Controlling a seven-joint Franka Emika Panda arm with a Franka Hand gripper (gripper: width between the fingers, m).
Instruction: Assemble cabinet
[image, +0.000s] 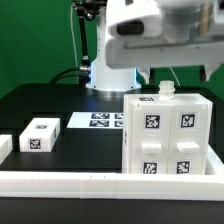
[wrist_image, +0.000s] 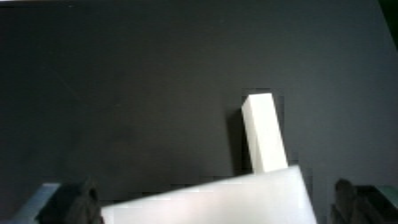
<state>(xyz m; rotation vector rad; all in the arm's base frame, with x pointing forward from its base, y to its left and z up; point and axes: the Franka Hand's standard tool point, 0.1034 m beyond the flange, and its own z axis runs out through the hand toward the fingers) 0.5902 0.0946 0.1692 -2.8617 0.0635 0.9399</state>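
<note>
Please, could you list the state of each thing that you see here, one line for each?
Cabinet: upright on the table, just below the hand.
Hand: open, over the cabinet, holding nothing.
Block: lying loose, apart from the cabinet.
Marker board: flat on the table.
Rail: lying along the front of the table.

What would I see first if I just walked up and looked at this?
The big white cabinet grabs you first: a boxy shell covered in black-and-white square tags, on the exterior view's right. The robot arm hangs right above it. Off to the exterior view's left, a small white block with its own tag sits alone on the black table.
</note>
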